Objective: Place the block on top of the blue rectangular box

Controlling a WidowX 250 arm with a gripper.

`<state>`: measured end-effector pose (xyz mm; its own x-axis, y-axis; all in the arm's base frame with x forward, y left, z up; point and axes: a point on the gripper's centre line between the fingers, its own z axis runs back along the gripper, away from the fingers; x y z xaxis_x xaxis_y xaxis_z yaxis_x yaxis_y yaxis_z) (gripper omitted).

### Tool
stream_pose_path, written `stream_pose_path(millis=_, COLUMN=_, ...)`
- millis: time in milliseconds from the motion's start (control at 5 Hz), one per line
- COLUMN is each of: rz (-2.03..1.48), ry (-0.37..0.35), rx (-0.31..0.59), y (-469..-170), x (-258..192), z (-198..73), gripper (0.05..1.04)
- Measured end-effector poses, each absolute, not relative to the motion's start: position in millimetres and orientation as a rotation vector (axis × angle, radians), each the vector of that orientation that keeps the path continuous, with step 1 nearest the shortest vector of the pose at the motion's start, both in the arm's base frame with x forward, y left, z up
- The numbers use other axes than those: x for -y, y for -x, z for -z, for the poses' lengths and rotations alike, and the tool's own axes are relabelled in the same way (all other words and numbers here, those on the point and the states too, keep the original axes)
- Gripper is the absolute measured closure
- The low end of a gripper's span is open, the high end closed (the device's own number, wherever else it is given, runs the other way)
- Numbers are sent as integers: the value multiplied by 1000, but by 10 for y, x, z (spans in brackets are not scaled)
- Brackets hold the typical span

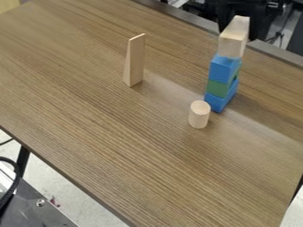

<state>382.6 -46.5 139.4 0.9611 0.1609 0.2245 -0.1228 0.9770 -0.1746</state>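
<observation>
- Camera view: the pale wooden block is at 1 o'clock, at the top of a stack, resting on the blue rectangular box (223,70).
- Below that box, a green block (218,88) sits on a lower blue block (217,103), which stands on the brown wood-grain desk (118,146); the stack lies between 1 and 2 o'clock.
- As for the tool, whether it is released, clenched or grasping something, I cannot tell.
- A short, pale wooden cylinder (199,116) stands upright at 3 o'clock, close to the middle, near the foot of the stack on its 7 o'clock side.
- Between 11 and 12 o'clock, a tall, narrow, pale wooden wedge (135,60) stands on end, well apart from the stack.
- Off the desk at 8 o'clock, a black cable (16,177) curves beside the edge of the view.
</observation>
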Motion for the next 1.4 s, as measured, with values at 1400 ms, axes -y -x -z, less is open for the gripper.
stream_pose_path(millis=1400, rz=-152, ry=150, rx=220, y=-3775, x=391, z=-1284, gripper=507)
